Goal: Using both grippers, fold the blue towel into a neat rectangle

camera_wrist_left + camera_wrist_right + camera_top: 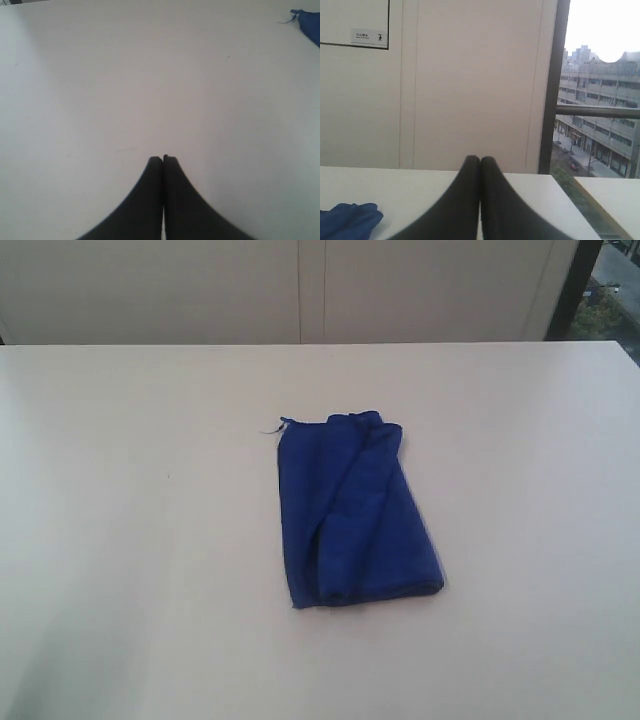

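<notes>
Towel (355, 510) folded, rumpled, mid tabletop (130, 520); thread (272, 430) at its 11 o'clock corner. Left end effector (163, 159) clenched, empty. Right end effector (480, 159) clenched, empty. Both off towel.

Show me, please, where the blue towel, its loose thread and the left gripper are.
blue towel (355, 510): exterior view, middle of the folded cloth.
loose thread (270, 431): exterior view, strand off the towel's far corner.
left gripper (163, 159): left wrist view, midway between its closed fingertips.
</notes>
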### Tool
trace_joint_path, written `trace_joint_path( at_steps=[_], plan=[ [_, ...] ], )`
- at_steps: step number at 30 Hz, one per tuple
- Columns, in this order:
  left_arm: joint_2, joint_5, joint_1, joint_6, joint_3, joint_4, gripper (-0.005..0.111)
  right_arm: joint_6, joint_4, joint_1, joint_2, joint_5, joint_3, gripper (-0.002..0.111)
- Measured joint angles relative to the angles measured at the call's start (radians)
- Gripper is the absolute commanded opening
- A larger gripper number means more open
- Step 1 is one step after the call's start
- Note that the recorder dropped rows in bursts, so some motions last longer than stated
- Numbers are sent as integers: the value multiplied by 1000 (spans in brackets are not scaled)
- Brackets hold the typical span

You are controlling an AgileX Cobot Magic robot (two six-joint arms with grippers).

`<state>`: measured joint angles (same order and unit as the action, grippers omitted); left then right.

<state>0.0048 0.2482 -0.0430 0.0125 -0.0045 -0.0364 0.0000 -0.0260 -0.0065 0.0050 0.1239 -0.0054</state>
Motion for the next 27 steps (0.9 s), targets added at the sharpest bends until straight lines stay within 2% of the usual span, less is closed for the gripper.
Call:
trace_joint_path(
  at_steps=[6, 17, 20, 27],
  plan=[
    [0, 0, 0, 0, 0, 0, 0, 0, 51, 0, 71, -107, -74, 0],
    [0, 0, 0, 0, 0, 0, 0, 182, 76, 0, 605, -471, -614, 0],
    [0, 0, 0, 0, 0, 0, 0, 183, 76, 0, 742, -476, -681, 0],
    [0, 0, 0, 0, 0, 0, 0, 183, 76, 0, 1048, -450, -694, 0]
  ],
)
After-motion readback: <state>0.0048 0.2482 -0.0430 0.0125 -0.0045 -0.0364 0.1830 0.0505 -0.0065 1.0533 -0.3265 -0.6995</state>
